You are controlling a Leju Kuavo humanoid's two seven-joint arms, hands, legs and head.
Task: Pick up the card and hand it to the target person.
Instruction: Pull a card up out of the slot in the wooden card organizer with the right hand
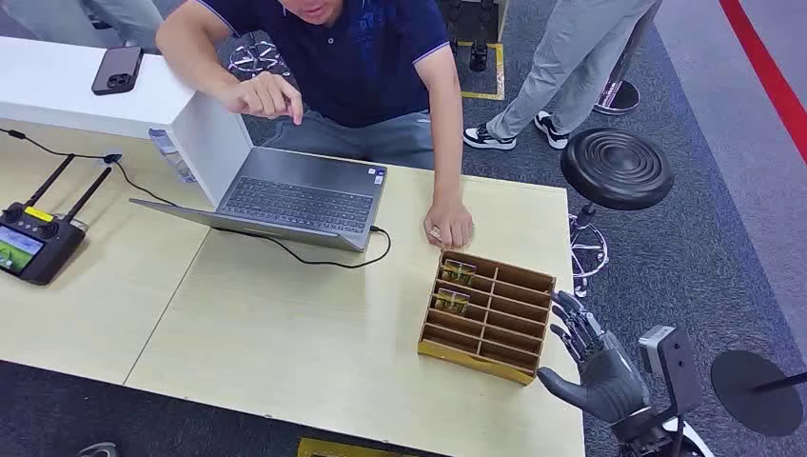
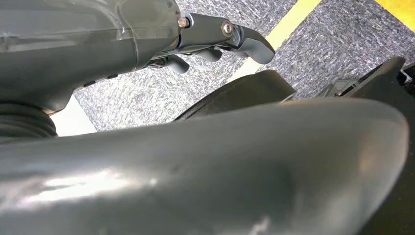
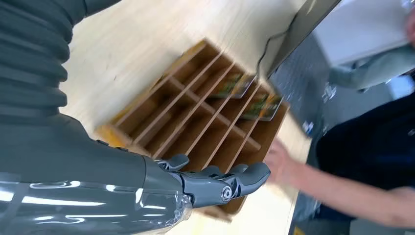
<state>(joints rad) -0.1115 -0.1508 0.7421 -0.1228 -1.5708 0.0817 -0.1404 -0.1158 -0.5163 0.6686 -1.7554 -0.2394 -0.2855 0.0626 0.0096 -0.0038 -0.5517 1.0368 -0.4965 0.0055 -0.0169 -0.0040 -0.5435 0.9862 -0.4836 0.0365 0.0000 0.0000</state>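
Observation:
A wooden slotted rack stands on the light table, near its right edge. Two cards stand upright in its left slots; in the right wrist view they show as greenish cards in the rack. My right hand hovers just right of the rack with its fingers spread, holding nothing; its fingers lie over the rack's end. My left hand hangs over grey carpet with its fingers loosely curled, holding nothing. A person in a dark blue shirt rests a fist on the table just behind the rack.
An open laptop with a black cable lies mid-table. A remote controller with a screen sits at the left. A white box carries a phone. A black stool stands right of the table; another person's legs are behind.

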